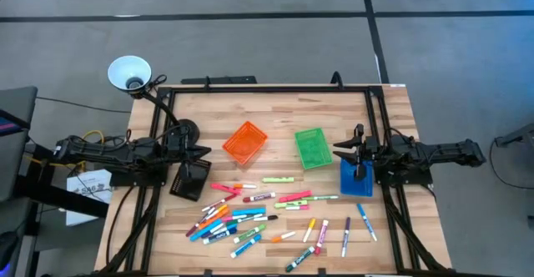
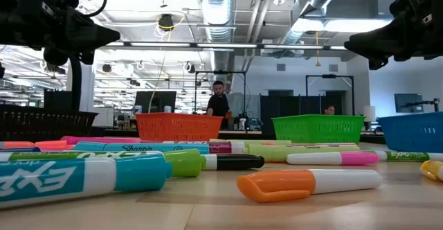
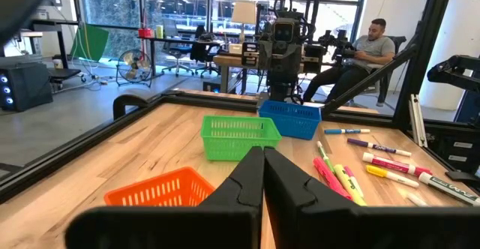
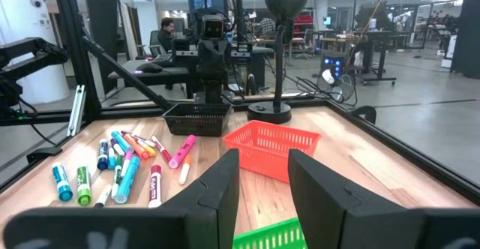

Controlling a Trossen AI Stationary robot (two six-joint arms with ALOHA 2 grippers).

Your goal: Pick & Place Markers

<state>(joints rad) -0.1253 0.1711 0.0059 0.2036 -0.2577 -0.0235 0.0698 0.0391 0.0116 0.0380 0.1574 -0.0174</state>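
Observation:
Many capped markers (image 1: 250, 214) in pink, blue, green, orange, purple and white lie scattered flat on the near half of the wooden table; the low view shows a blue-capped one (image 2: 308, 183) closest. My left gripper (image 1: 207, 151) hovers shut at the table's left side, above the black bin (image 1: 191, 179), holding nothing; its fingers meet in the left wrist view (image 3: 264, 175). My right gripper (image 1: 337, 150) hovers open at the right side, over the blue bin (image 1: 356, 178) and beside the green bin (image 1: 313, 148), its fingers apart and holding nothing in the right wrist view (image 4: 262, 175).
An orange bin (image 1: 244, 142) stands between the two arms on the far half of the table. A black frame (image 1: 267, 88) rims the table, and a white lamp (image 1: 129, 73) rises at the far left corner. People sit in the room beyond.

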